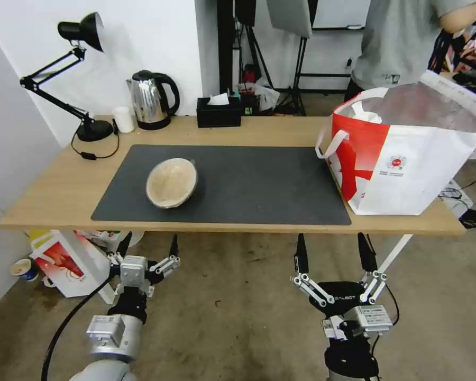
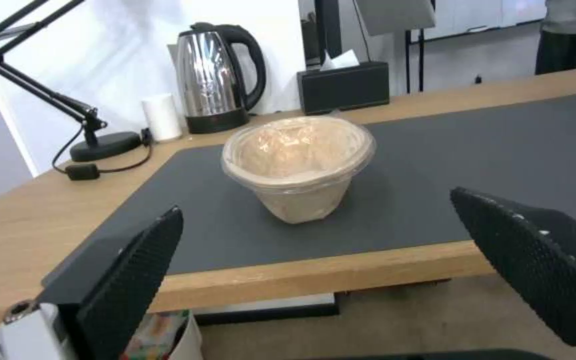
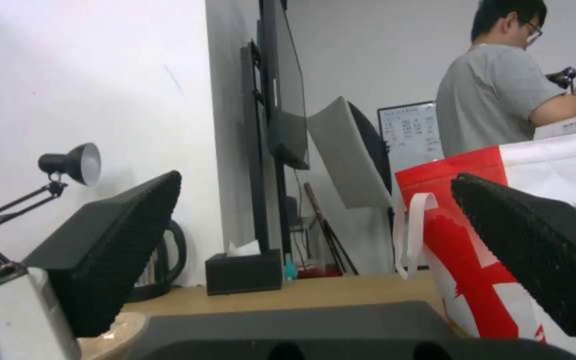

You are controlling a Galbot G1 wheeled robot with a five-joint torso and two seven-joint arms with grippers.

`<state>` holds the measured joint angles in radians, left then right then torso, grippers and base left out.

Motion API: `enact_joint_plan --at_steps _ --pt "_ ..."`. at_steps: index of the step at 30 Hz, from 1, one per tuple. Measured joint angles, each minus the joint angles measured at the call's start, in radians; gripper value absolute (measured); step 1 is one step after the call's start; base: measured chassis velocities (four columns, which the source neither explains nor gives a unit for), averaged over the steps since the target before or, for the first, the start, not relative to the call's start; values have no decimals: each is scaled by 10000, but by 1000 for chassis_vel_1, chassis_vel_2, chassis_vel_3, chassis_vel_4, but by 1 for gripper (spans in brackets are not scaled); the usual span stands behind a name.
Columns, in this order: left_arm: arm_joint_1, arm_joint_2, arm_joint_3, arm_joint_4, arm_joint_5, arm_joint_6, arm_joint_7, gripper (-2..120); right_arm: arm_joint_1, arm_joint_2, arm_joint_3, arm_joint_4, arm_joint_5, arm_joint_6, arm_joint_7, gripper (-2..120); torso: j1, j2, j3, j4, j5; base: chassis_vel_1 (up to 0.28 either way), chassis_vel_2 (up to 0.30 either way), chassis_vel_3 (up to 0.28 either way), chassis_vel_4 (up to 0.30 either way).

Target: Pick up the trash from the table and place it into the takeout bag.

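Note:
A round tan lidded bowl stands on the left part of the dark grey mat on the light-wood table. The takeout bag, white with a red panel and loop handles, stands open at the table's right end. My left gripper hangs open below the table's front edge, in line with the bowl and well short of it. My right gripper is open too, below the front edge and left of the bag.
Along the table's back edge stand a black desk lamp, a small white cup, a steel kettle and a black tissue box. A red-and-white carton sits on the floor under the left end. A person stands behind the bag.

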<state>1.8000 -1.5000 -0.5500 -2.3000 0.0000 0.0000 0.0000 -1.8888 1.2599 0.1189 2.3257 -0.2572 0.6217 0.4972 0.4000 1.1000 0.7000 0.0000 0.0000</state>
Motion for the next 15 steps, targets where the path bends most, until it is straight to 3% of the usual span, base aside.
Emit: enact_joint_plan --at_steps 15 --pt "0 0 0 0 0 0 0 100 0 0 -1 0 0 -6 0 100 0 0 0 0 0 0 0 0 0"
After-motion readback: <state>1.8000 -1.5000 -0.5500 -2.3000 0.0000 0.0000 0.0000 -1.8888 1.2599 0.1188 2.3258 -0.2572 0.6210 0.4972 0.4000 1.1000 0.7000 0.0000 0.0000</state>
